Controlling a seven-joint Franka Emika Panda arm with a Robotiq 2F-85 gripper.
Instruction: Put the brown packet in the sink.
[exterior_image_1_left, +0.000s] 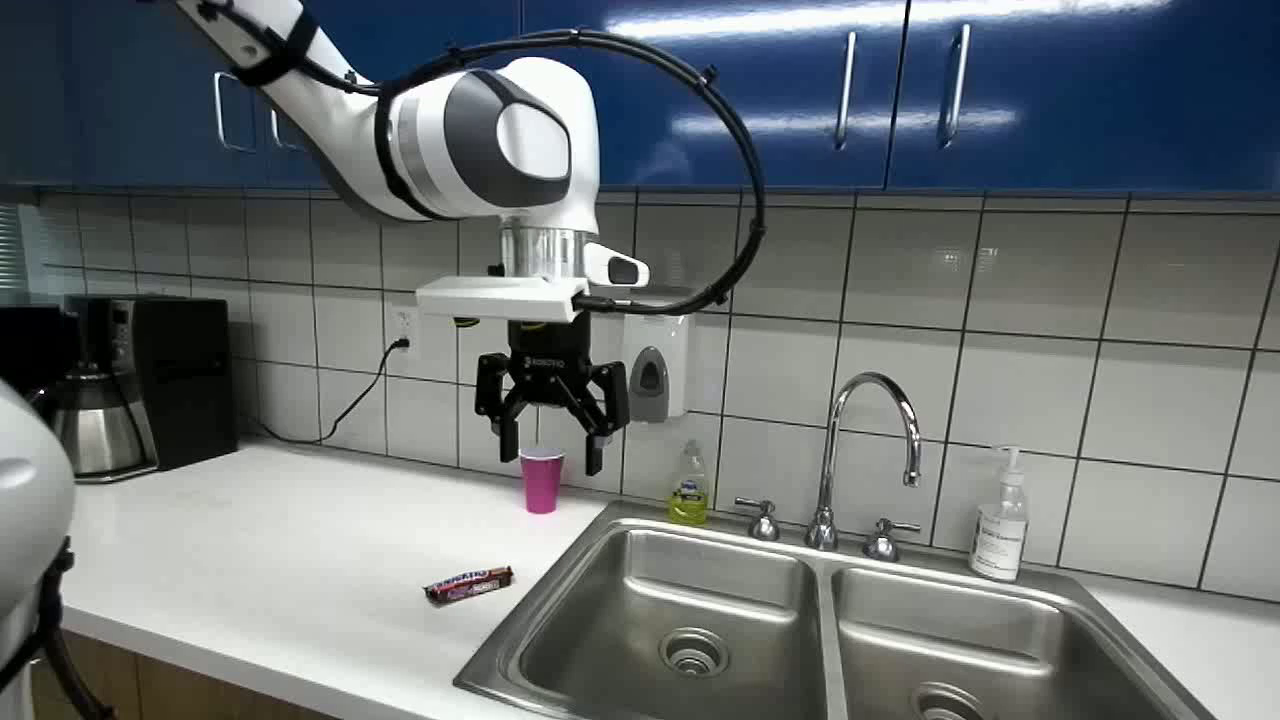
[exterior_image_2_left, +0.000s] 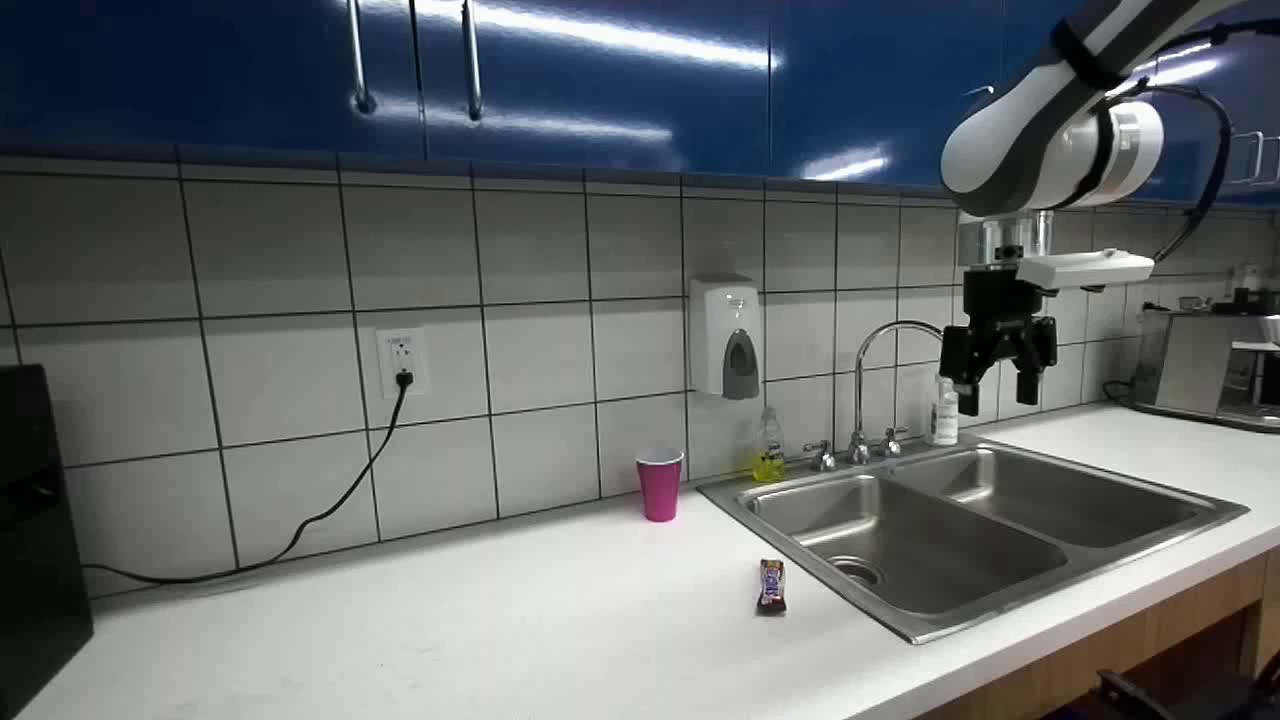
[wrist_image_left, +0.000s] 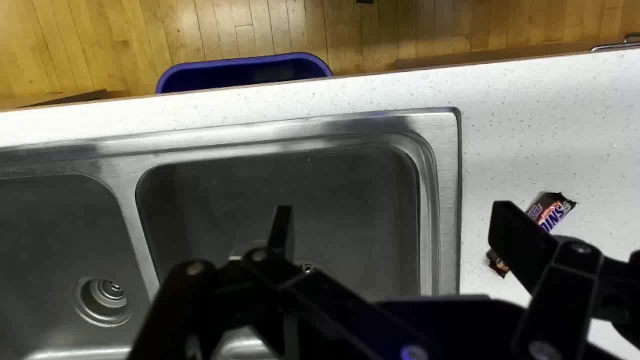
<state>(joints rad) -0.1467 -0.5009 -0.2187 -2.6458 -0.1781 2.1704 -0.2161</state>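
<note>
White bench (exterior_image_1_left: 270, 560) along a tiled wall (exterior_image_1_left: 785, 370), back edge meeting the tile. The gripper (exterior_image_2_left: 998, 400) hangs well above the bench, fingers pointing down and spread well apart.

The brown packet (exterior_image_1_left: 468, 586) lies flat on the bench in both exterior views, between front and back edges; long side slanted to the front edge in the wrist view. It sits just beside the rim of the stainless-steel double-basin sink (wrist_image_left: 449, 190), a strip of bench showing between. Purple and white print. In the wrist view one finger crosses in front of the packet and hides its middle; the other stands in front of the basin nearer the packet.

Along the back edge: a pink cup (exterior_image_2_left: 659, 492), upright, near the sink's corner; a dish-soap bottle (exterior_image_1_left: 688, 502) with yellow-green liquid and a pump bottle (exterior_image_1_left: 998, 540), both upright, either side of the curved chrome faucet (exterior_image_1_left: 822, 530). Farther along that edge, well apart from the sink, a coffee maker (exterior_image_1_left: 185, 385). On the tiled wall, a white dispenser (exterior_image_2_left: 720, 335).
</note>
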